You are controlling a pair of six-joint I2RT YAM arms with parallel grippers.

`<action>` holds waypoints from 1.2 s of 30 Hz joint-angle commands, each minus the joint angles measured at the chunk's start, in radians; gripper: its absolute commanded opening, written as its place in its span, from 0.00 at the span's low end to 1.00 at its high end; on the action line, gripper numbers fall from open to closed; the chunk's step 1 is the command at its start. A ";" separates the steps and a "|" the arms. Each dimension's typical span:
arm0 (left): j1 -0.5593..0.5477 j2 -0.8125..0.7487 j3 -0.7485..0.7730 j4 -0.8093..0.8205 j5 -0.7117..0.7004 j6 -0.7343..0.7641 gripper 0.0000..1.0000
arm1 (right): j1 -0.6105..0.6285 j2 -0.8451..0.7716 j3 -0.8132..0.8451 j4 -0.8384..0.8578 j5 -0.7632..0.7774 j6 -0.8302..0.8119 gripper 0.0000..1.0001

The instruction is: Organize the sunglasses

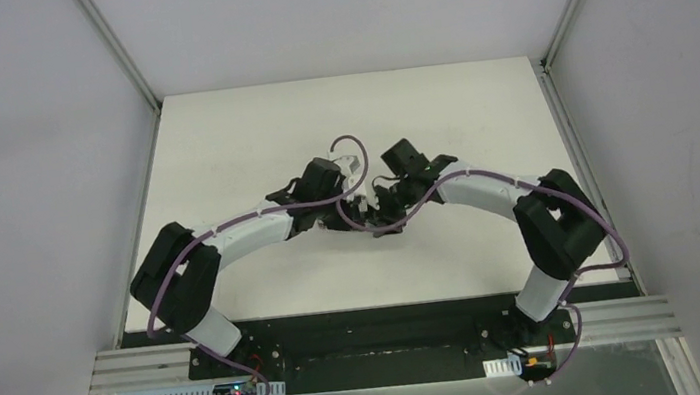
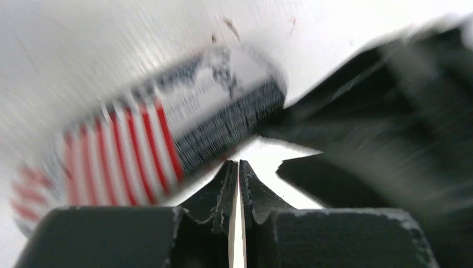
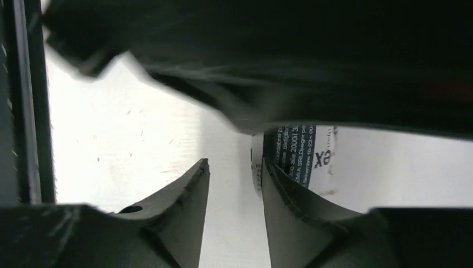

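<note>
The sunglasses are out of view in every frame. The printed case (image 2: 167, 128), white with red stripes and a black band, lies on the table just beyond my left gripper (image 2: 239, 163). That gripper is shut with only a thin slit between the jaws, and I see nothing held in it. My right gripper (image 3: 234, 162) is open and empty. Its right finger (image 3: 290, 195) stands against the end of the case (image 3: 312, 151), which shows blue printed text. In the top view both grippers, left (image 1: 360, 211) and right (image 1: 390, 215), meet at the table's middle and hide the case.
The white table (image 1: 218, 143) is walled by grey panels on both sides and at the back. The right arm's dark body (image 2: 385, 106) fills the right of the left wrist view. The left arm's dark body (image 3: 279, 56) hangs across the top of the right wrist view.
</note>
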 commanded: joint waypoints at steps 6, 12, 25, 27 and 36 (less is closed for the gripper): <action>-0.049 0.059 -0.034 -0.098 -0.061 0.034 0.22 | -0.058 -0.172 0.016 0.104 -0.107 0.207 0.48; -0.056 -0.139 -0.058 -0.087 -0.087 0.069 0.40 | -0.088 -0.187 -0.004 0.066 -0.095 0.136 0.45; -0.056 -0.395 -0.083 -0.099 -0.356 0.079 0.58 | -0.084 -0.194 -0.052 0.049 -0.081 0.053 0.39; -0.056 -0.350 -0.069 -0.099 -0.365 0.038 0.58 | -0.084 -0.194 -0.052 0.054 -0.077 0.064 0.39; -0.044 -0.287 -0.025 -0.119 -0.542 -0.206 0.62 | -0.126 -0.165 0.043 0.071 -0.002 0.072 0.43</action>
